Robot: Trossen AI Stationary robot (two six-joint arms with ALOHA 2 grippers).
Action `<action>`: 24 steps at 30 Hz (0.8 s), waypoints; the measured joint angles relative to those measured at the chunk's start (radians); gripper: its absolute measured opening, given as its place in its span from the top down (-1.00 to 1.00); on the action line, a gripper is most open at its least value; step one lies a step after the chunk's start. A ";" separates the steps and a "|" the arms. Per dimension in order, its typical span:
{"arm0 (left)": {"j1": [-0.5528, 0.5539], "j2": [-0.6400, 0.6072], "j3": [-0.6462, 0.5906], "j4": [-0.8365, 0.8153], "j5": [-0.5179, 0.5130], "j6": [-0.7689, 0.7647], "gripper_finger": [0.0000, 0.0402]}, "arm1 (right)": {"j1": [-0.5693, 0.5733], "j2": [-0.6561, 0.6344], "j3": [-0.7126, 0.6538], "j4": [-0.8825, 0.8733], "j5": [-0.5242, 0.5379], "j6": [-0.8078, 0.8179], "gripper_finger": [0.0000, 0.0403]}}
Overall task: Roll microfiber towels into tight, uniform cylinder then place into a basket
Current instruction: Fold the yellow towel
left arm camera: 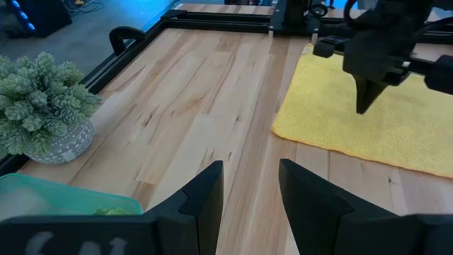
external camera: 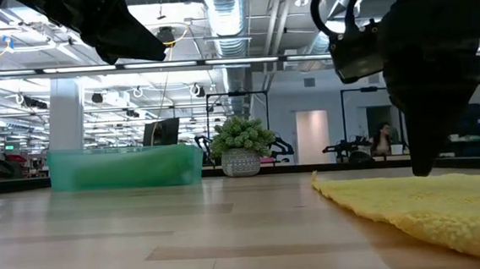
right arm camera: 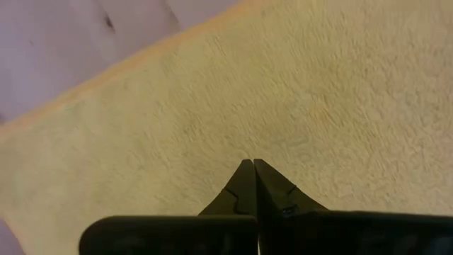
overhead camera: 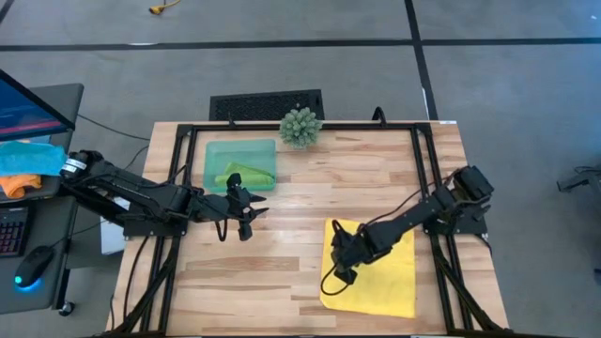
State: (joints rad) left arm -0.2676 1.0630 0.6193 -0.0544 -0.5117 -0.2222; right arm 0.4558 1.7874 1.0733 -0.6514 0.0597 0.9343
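Right gripper (right arm camera: 253, 164), jaws pressed together holding nothing, poised over yellow towel (overhead camera: 376, 272) lying flat near front edge — start the roll square and keep it tight. Left gripper (overhead camera: 242, 208) part-open, empty, beside basket (overhead camera: 214, 150) — green towel (overhead camera: 246, 175) inside.

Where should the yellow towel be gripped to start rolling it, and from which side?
Probably at a corner or edge, coming from above. The yellow towel lies flat and unrolled on the table, so only its border gives the jaws something to pinch. The right gripper is shut over the towel near its left edge; the corner by the plant looks nearest.
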 joint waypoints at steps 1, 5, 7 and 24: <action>0.000 0.000 0.000 0.000 0.000 0.000 0.35 | 0.005 0.000 0.000 0.008 0.010 0.001 0.97; 0.000 0.000 0.000 0.000 0.000 0.000 0.35 | 0.028 0.000 0.000 0.017 0.032 0.038 0.97; 0.000 0.000 0.000 0.000 0.000 0.000 0.35 | 0.041 0.000 0.000 0.017 0.047 0.063 0.97; 0.000 0.000 0.000 0.000 0.000 0.000 0.35 | 0.090 0.043 -0.002 0.032 0.072 0.124 0.97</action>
State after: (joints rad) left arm -0.2672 1.0630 0.6193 -0.0544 -0.5117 -0.2218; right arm 0.5454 1.8301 1.0710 -0.6195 0.1321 1.0586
